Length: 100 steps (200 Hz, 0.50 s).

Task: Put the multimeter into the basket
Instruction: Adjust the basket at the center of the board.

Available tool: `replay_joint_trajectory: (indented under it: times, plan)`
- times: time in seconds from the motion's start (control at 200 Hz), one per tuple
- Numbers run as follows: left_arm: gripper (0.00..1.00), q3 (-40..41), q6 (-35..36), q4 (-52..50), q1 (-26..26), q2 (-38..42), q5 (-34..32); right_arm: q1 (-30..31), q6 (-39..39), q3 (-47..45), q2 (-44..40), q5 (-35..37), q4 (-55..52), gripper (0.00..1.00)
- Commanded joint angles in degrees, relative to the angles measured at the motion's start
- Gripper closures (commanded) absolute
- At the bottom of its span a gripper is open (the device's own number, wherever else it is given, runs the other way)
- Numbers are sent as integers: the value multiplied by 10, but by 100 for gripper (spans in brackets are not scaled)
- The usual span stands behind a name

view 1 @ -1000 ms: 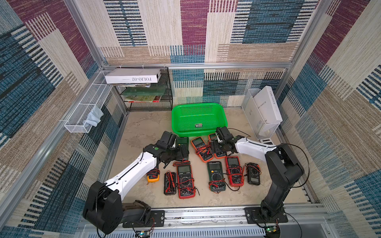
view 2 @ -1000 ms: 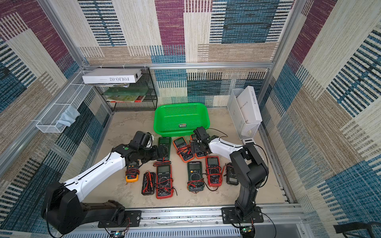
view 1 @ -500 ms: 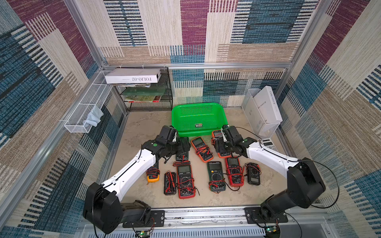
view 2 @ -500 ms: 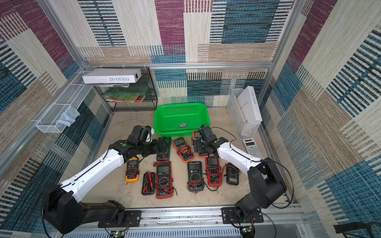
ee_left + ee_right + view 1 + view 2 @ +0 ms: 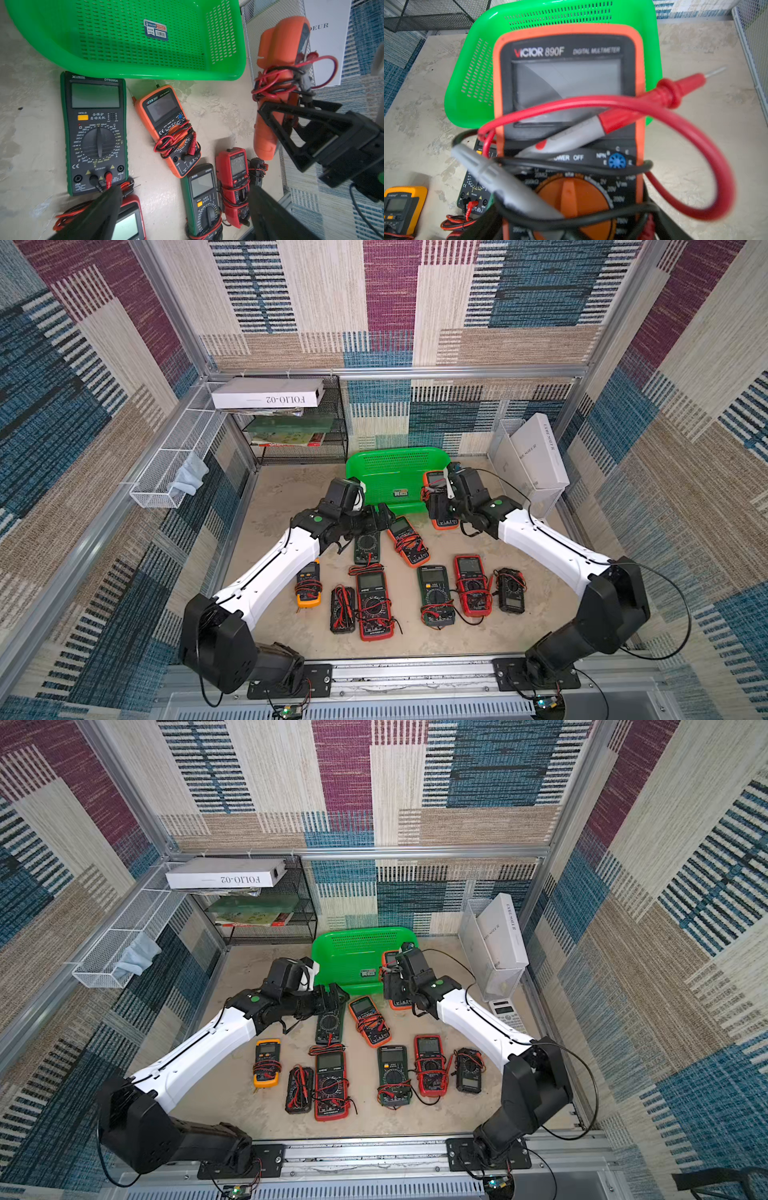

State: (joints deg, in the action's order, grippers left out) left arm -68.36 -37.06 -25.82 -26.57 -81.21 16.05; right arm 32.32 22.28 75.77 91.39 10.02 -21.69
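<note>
The green basket (image 5: 390, 466) stands at the back middle of the table, with nothing in it in both top views (image 5: 357, 952). My right gripper (image 5: 441, 501) is shut on an orange multimeter (image 5: 434, 480) wrapped in red and black leads. It holds the meter upright off the table at the basket's front right corner. The right wrist view shows the meter's face (image 5: 566, 83) in front of the basket (image 5: 475, 72). My left gripper (image 5: 380, 516) is open and holds nothing, high over a green multimeter (image 5: 94, 133) in front of the basket (image 5: 124, 41).
Several other multimeters lie in front of the basket, among them an orange one (image 5: 407, 541) and a red one (image 5: 471, 587). A black mesh rack (image 5: 295, 427) and a white wire tray (image 5: 174, 472) are at the back left. A white box holder (image 5: 532, 456) is at the back right.
The right gripper has lifted the orange multimeter off the table and carried it toward the basket's front right corner. The left gripper has moved forward toward the basket, still open.
</note>
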Motion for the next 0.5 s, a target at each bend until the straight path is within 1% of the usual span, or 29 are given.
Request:
replay_joint_trajectory:
  times: [0.0, 0.165, 0.496]
  plan:
    - [0, -8, 7, 46, 0, -10, 30, -4, -15, 52, 41, 16, 15, 32]
    - [0, -21, 6, 65, 0, -29, 43, -17, -25, 140, 121, 15, 12, 31]
    - [0, -46, 5, 54, 0, -51, 34, -50, -51, 312, 280, 7, -15, 31]
